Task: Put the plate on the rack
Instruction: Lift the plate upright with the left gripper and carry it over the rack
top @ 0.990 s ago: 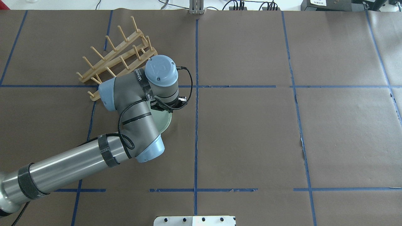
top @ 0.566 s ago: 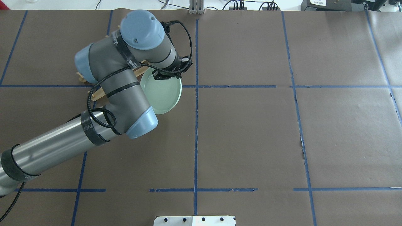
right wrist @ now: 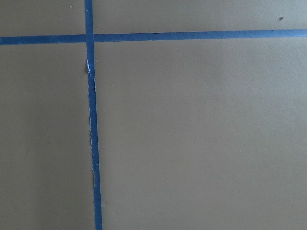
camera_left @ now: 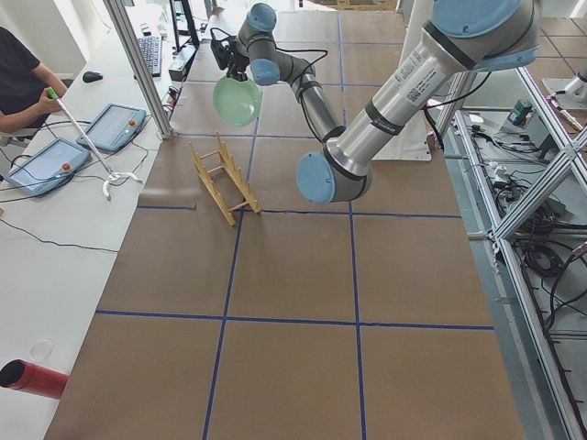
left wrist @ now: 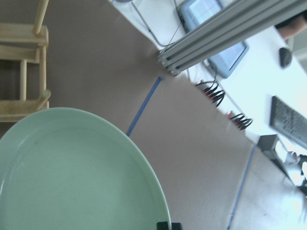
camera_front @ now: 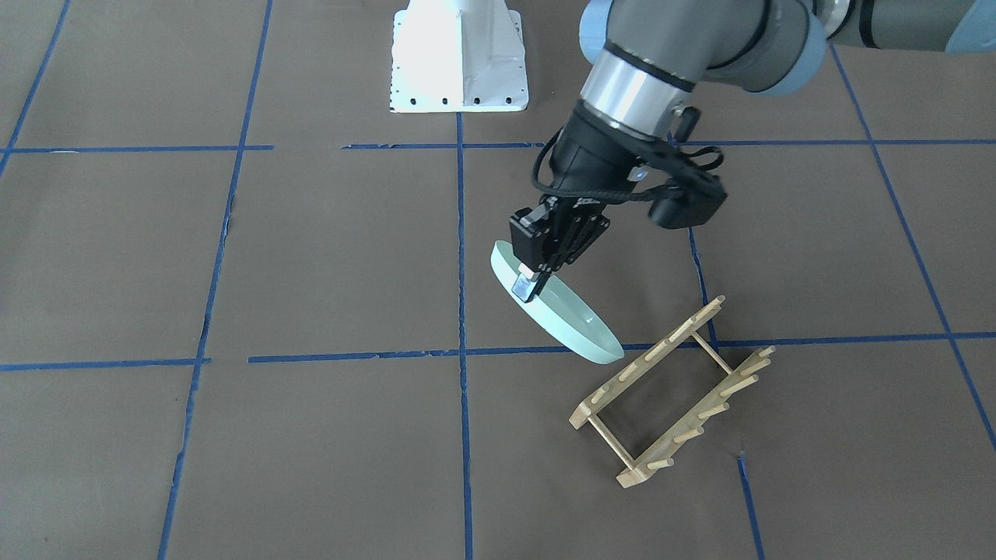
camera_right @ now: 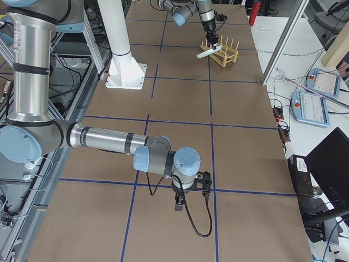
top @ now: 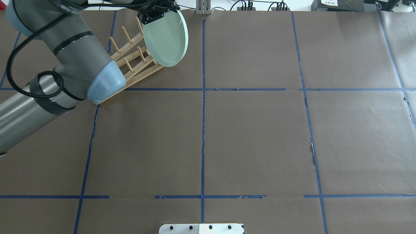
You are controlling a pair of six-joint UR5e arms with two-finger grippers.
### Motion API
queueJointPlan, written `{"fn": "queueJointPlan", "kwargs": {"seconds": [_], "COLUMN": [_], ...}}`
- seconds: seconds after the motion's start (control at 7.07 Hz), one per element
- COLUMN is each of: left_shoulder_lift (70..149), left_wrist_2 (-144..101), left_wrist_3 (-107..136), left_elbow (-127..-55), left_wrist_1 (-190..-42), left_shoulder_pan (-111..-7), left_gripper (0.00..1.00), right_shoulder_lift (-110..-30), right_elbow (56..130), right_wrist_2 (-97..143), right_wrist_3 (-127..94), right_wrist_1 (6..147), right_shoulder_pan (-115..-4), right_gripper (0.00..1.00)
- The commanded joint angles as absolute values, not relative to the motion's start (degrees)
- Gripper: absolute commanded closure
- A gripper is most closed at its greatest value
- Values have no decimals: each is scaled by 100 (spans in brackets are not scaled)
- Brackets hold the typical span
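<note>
No wording is reading clearly; a white label (top: pixel 329 2) on the far-right box (top: pixel 341 5) is blurring out.

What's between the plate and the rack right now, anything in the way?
Nothing visible. The left gripper holds the plate by its rim, tilted and off the table, close beside the rack. The rack's pegs are bare, and only brown table paper shows in the gap between plate and rack.
</note>
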State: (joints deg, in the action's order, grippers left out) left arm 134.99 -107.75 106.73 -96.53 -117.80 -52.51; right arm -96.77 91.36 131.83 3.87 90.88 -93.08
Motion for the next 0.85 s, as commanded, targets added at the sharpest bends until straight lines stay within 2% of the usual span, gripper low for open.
{"fn": "queueJointPlan", "kwargs": {"seconds": [0.0, 0.28, 0.71], "left_shoulder_lift": [12722, 12437, 12357], "left_wrist_2": [-10767, -10749, -10284], "left_wrist_3": [10969, 11152, 11127], "left_elbow": [-9660, -8838, -8149], "left_wrist_1": [-13536, -15268, -16670], "left_shoulder_pan": [-5747, -5827, -5810], "left_gripper": [100, 100, 100], "right_shoulder_lift": [-9677, -9677, -9677], "right_elbow": [9132, 9141, 9141], "right_wrist_2": [13184, 13184, 13184], "right_wrist_3": [387, 387, 387], "right_wrist_1": [9088, 9088, 9088], "right_shoulder_pan": [-9308, -9308, -9308], "right_gripper": [0, 0, 0]}}
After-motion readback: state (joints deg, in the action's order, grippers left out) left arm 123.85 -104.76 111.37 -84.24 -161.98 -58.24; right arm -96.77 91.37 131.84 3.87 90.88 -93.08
